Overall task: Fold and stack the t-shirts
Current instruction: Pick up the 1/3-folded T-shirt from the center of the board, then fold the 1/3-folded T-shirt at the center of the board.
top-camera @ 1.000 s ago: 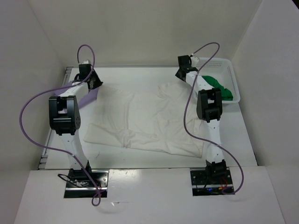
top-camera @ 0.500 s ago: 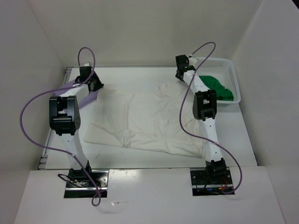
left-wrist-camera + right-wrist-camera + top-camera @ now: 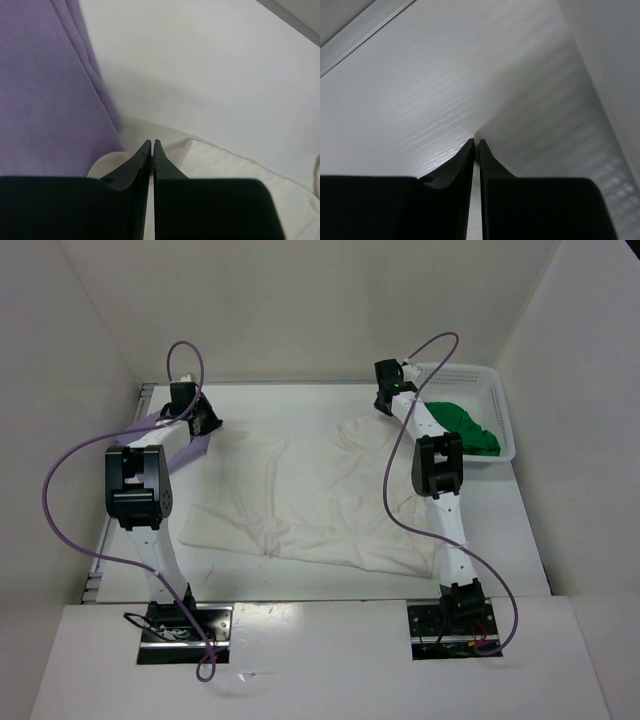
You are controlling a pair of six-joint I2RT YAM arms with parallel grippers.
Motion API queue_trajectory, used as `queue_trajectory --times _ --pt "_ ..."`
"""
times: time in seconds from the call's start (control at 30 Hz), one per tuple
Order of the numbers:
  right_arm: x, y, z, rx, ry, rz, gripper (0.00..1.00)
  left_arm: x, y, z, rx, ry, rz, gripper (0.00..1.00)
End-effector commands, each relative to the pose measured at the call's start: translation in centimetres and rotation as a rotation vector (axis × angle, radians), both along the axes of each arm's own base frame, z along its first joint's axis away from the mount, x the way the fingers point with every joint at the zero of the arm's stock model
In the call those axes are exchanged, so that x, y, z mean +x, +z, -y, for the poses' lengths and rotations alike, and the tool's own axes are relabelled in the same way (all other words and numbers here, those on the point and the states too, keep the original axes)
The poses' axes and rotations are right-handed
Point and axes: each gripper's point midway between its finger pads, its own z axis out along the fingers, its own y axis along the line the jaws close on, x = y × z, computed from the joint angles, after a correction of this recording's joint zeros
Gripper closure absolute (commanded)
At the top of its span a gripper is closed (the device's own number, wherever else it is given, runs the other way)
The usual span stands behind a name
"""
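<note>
The white t-shirt [image 3: 320, 490] lies spread flat across the middle of the table. The lavender t-shirt [image 3: 193, 450] lies at the far left, mostly hidden under my left arm. The green t-shirt [image 3: 465, 425] is bunched in the basket. My left gripper [image 3: 203, 420] is shut, its tips [image 3: 151, 144] at the far left edge of the white t-shirt [image 3: 225, 165], beside the lavender cloth [image 3: 45, 100]; no cloth shows between the jaws. My right gripper [image 3: 383, 400] is shut, with its tips [image 3: 475, 142] low over bare table, just beyond the white shirt's far right corner.
A white perforated basket [image 3: 500, 400] stands at the far right corner. White walls close the table on the left, back and right. A metal strip [image 3: 365, 30] runs along the table's far edge. Purple cables loop over both arms.
My right gripper has come down slightly and closed. The left gripper and the shirts have barely moved.
</note>
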Motion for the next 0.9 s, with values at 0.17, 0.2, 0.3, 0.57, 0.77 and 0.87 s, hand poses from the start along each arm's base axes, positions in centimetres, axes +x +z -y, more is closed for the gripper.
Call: queue_trajectory --times 0.17,0.2,0.3,0.57,0.77,0.87 --pt "-0.7 3.5 -0.6 0.002 -0.001 0.031 1.00 0.4 3.6 0.4 -0.013 -0.006 0.092 0.92" --pt "-0.6 4.1 -0.6 0.005 -0.001 0.044 1.00 0.4 3.6 0.4 -0.013 -0.006 0.092 0.92" --pt "-1.0 7.6 -0.5 0.008 0.005 0.087 1.00 0.3 4.2 0.4 -0.012 -0.006 0.103 0.92" --pt "-8.9 9.9 0.0 0.084 0.059 0.064 1.00 -0.8 4.3 -0.3 0.026 0.009 0.082 0.92" --pt "-15.0 11.0 1.8 0.082 0.048 0.055 1.00 -1.6 2.5 -1.8 0.023 0.038 0.022 0.93" --pt "-17.3 12.2 2.5 0.092 0.046 0.075 1.00 -1.9 2.8 -1.7 0.022 0.038 0.013 0.93"
